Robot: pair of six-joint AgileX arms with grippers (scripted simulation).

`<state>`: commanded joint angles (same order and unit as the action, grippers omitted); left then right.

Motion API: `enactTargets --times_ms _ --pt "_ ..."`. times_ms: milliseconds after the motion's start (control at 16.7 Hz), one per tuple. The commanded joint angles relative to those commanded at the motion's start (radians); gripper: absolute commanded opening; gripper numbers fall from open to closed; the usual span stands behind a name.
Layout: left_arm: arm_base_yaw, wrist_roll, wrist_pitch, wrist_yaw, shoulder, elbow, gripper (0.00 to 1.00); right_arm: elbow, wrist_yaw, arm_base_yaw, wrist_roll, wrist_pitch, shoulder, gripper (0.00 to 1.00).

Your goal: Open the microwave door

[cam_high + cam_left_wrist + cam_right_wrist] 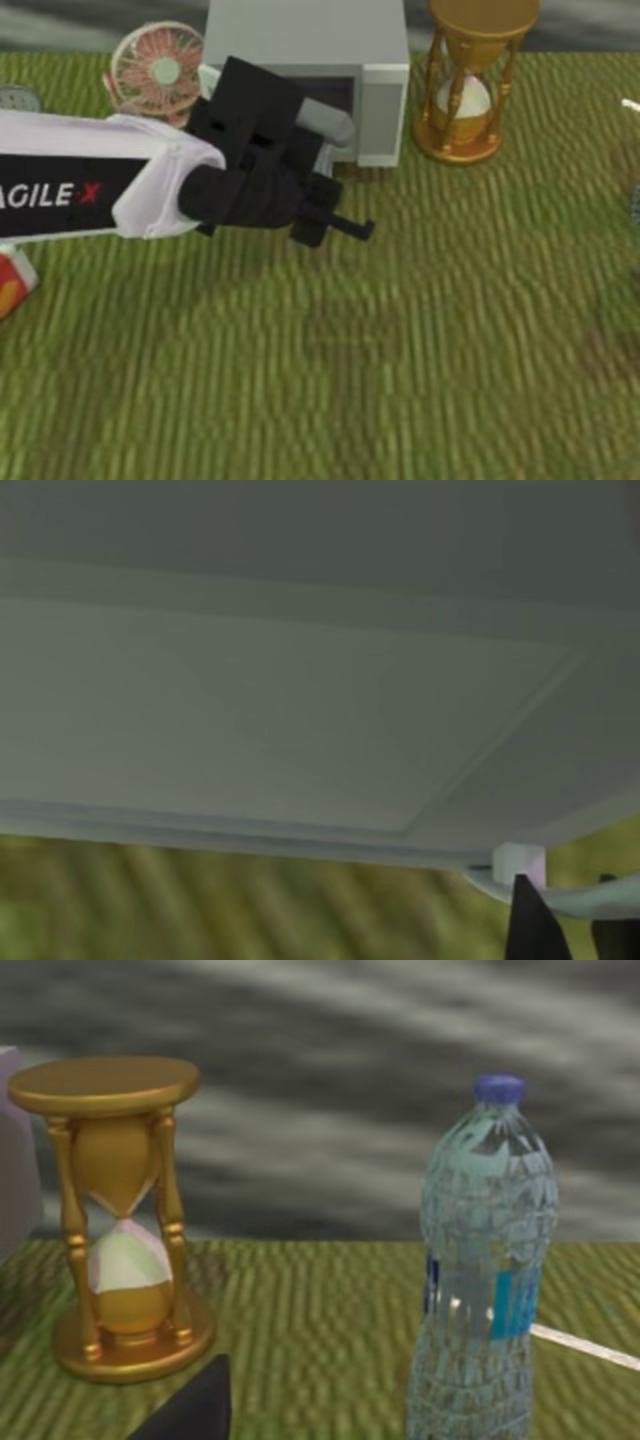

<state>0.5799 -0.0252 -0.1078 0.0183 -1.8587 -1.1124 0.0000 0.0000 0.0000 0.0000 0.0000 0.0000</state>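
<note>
Left gripper (335,150) at the microwave (310,45) front, against the partly swung microwave door (280,710); finger spacing impossible to tell. Right arm parked off-frame.

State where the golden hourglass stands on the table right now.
In the top view the golden hourglass stands upright at the table's far edge, just right of the microwave.

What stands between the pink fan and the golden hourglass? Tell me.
The microwave stands between the fan and the hourglass, as the top view shows; the left gripper is at its door.
</note>
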Motion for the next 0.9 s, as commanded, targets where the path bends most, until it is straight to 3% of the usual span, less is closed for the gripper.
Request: enactTargets --times_ms 900 --pt "-0.009 0.019 0.002 0.011 0.006 0.011 0.0 0.0 0.0 0.0 0.0 0.0 0.0 1.0"
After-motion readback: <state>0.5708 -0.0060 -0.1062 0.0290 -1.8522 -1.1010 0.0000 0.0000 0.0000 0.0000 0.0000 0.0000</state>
